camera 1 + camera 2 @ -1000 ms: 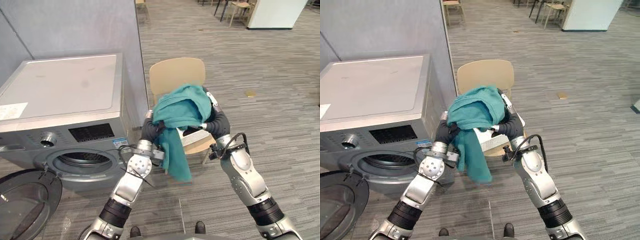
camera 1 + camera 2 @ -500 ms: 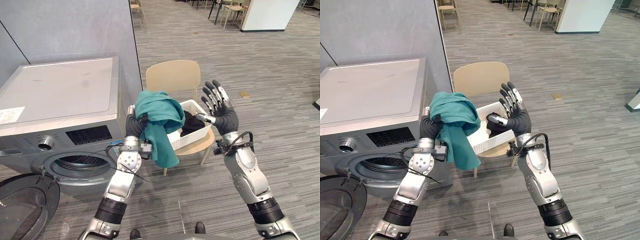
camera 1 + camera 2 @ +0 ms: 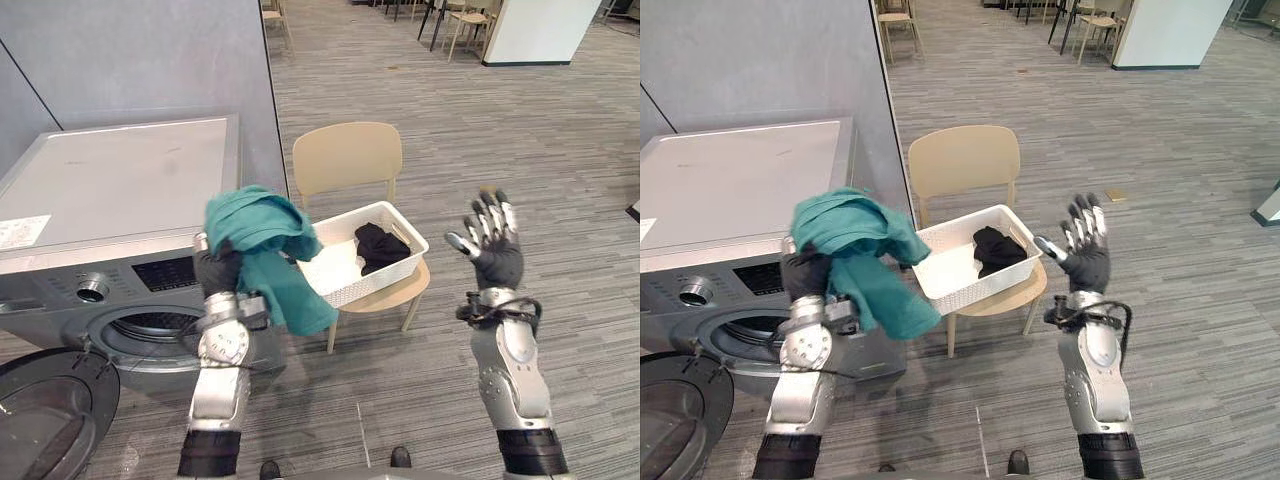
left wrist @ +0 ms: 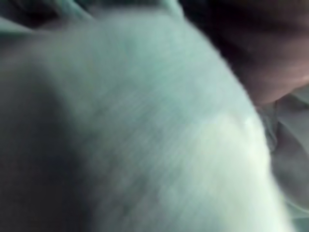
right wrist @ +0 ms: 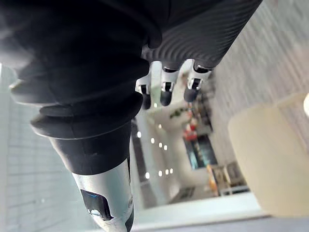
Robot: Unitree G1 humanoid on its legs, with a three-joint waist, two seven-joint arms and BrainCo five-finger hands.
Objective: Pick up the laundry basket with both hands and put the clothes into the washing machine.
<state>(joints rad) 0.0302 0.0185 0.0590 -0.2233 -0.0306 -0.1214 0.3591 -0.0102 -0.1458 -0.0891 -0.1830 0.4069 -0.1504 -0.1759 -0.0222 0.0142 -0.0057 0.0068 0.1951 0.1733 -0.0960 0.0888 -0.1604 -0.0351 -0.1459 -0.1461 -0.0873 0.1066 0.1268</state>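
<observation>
A beige wooden chair (image 3: 346,160) stands just beside a grey partition wall (image 3: 140,60); grey striped carpet floor (image 3: 570,150) spreads around; more chairs (image 3: 465,18) far behind.

one washing machine (image 3: 120,190), with one round door (image 3: 45,410) hanging open, one knob (image 3: 92,287) on its front and one pale label (image 3: 25,225) on its top. one white basket (image 3: 375,283). two pieces of clothing: one teal garment (image 3: 262,225) and one black garment (image 3: 380,245). two robot hands: one left hand (image 3: 216,272) and one right hand (image 3: 495,262). one beige chair (image 3: 345,160) close by, one more chair (image 3: 897,18) far off past the end of the one grey wall (image 3: 150,50), and a group of far chairs (image 3: 1095,15) too small to count. one small yellowish scrap (image 3: 1118,196) on the floor.
</observation>
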